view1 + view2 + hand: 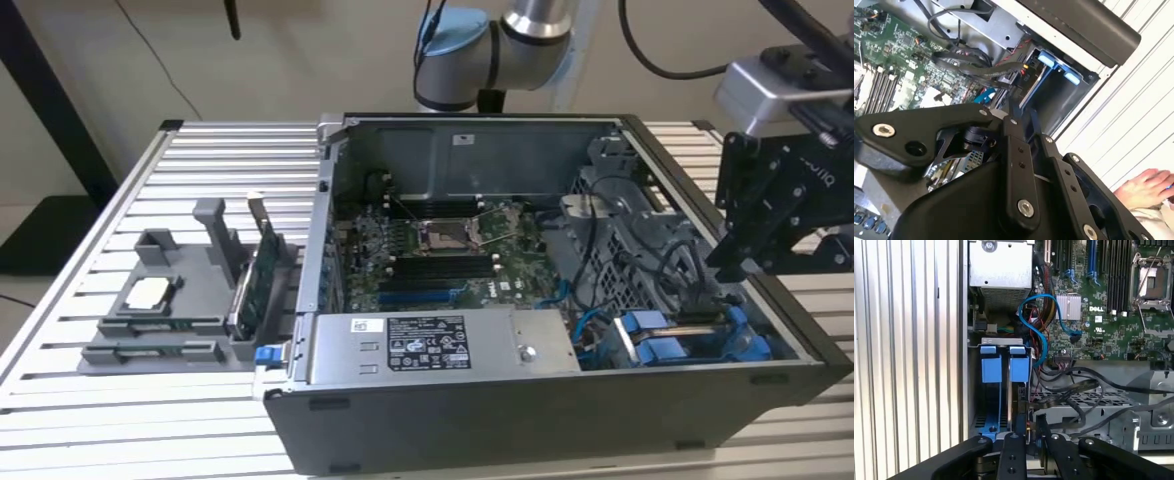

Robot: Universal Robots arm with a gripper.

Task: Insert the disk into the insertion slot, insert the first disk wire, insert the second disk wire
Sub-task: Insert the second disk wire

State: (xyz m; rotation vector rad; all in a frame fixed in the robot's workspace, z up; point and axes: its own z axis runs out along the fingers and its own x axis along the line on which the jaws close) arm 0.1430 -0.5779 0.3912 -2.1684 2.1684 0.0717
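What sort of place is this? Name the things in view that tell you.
Probably a robotics lab bench for computer assembly: an open computer case lies on a slatted metal table, a robot arm reaches over it, and a grey fixture holds spare parts.

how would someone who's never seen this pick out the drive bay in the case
Start at the open computer case on the slatted table. At its corner on the exterior view's right, beside the grey labelled power supply, sits the drive bay. Its bright blue plastic fittings set it apart from the green motherboard.
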